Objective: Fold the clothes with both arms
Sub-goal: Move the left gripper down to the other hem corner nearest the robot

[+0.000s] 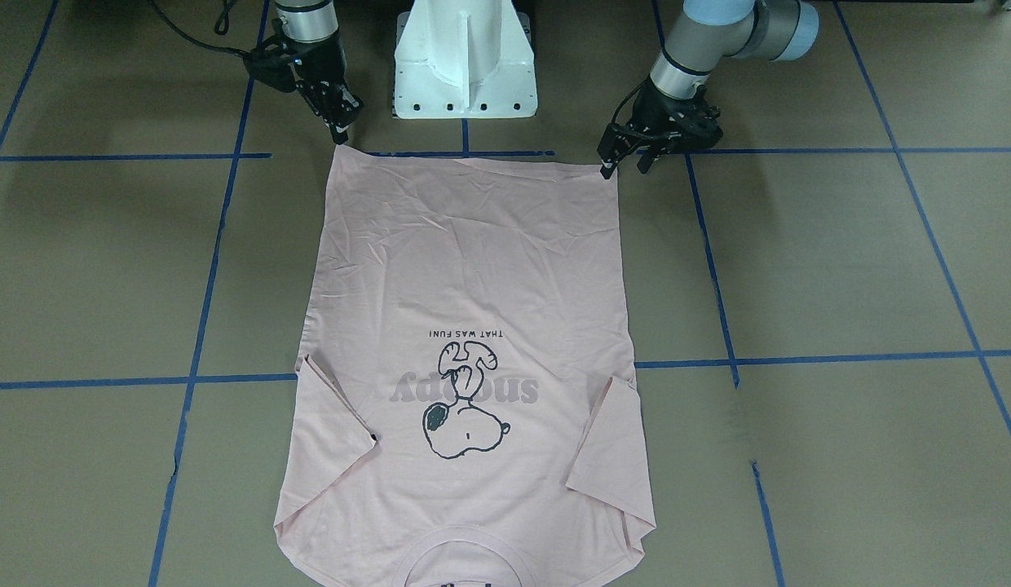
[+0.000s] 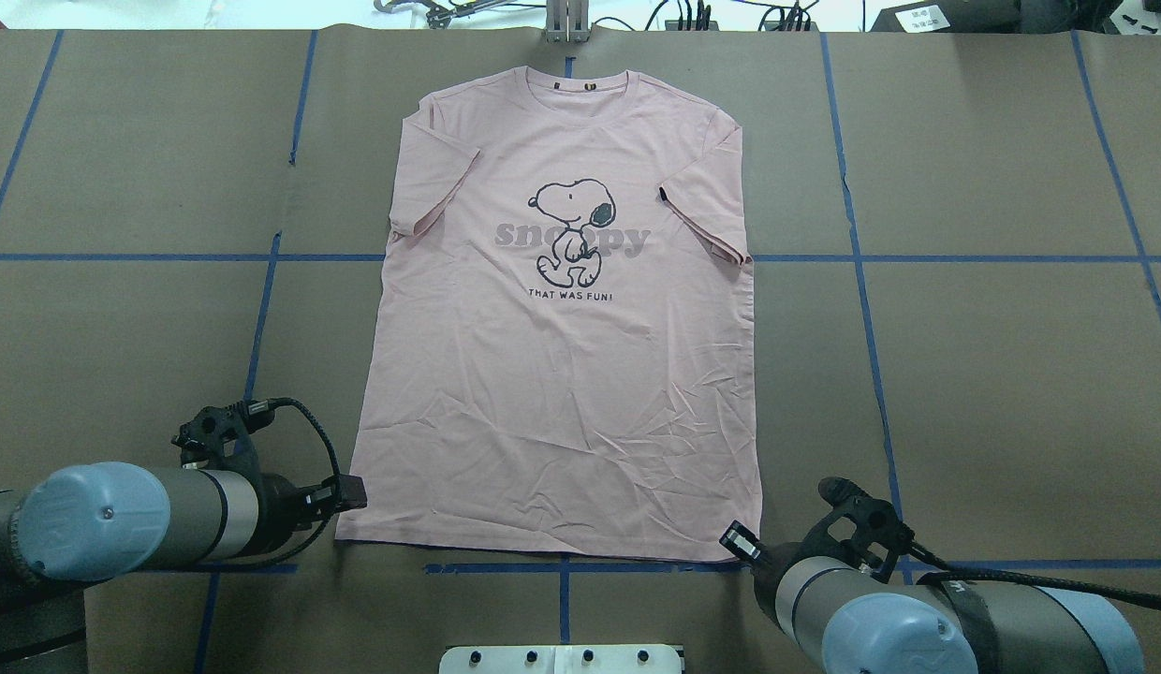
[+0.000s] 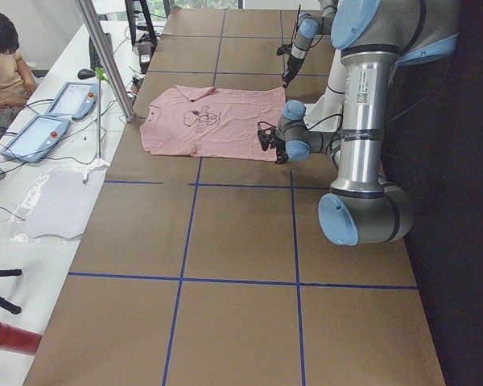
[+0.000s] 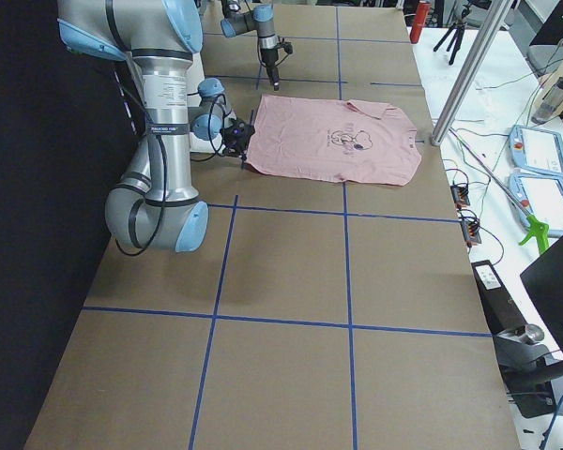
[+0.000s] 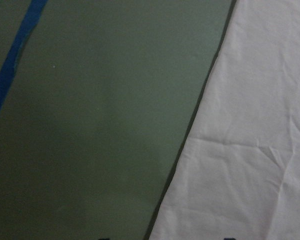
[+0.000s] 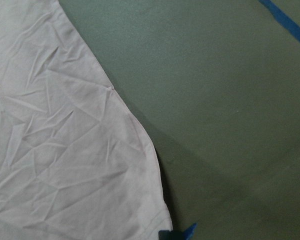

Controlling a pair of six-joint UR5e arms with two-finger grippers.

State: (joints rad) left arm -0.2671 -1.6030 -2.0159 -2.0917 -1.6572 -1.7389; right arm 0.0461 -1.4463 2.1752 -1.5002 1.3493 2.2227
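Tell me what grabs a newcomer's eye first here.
First, the pale pink T-shirt spread flat in the middle of the table, its black-outlined cartoon dog face up and its collar away from the robot. Next, the two black tools poised at the hem corners: the left end effector and the right end effector.

T-shirt collar cut off, front view's bottom edge.
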